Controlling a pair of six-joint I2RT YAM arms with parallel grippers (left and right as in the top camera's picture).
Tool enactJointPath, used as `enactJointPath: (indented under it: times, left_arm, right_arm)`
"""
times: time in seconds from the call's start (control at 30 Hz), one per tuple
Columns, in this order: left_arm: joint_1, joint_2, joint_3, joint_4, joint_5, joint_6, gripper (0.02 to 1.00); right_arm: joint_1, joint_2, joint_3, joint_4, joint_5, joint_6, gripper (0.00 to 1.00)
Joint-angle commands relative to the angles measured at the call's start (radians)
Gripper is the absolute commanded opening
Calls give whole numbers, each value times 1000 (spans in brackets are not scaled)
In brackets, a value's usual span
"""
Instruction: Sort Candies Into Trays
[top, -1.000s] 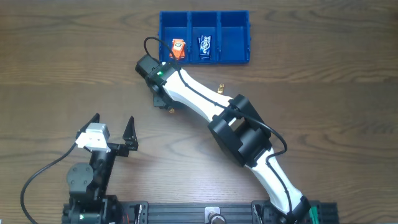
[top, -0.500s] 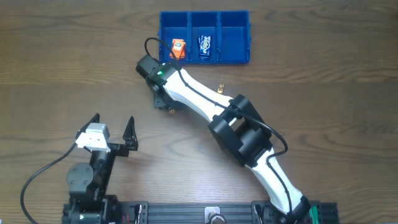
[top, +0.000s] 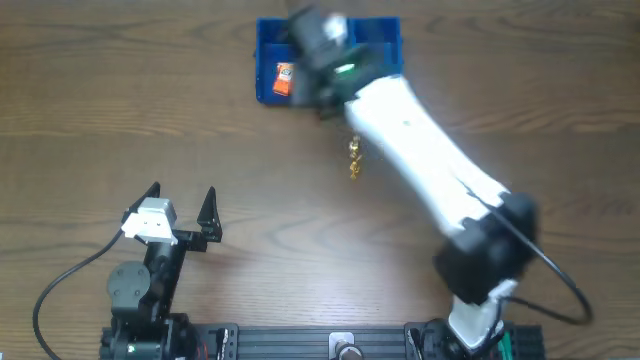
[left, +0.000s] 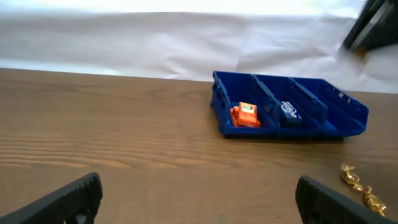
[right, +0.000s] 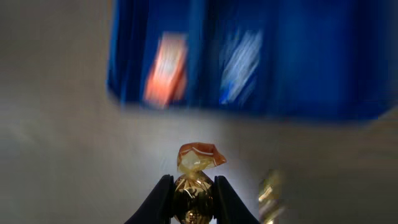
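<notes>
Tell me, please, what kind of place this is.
Probably a robot test bench, not a home: a left arm and a right arm stand at a wooden table, a plain white backdrop stands behind it, and a blue sorting tray holds an orange candy.

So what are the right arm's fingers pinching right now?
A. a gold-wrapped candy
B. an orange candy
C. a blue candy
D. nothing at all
A: the right wrist view shows the right fingers closed on a gold-wrapped candy, while the orange candy and the blue candy lie in the blue tray.
</notes>
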Motion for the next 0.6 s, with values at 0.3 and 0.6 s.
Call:
enactJointPath:
  times: [0.3,0.6]
  left_arm:
    - [6,-5,-20,-30,21,6,998]
    - [6,-5,-20,-30,21,6,998]
  right_arm:
    - [-257,151,-2,382,50,-294,141]
    - [-282,234,-2,493,50,-293,145]
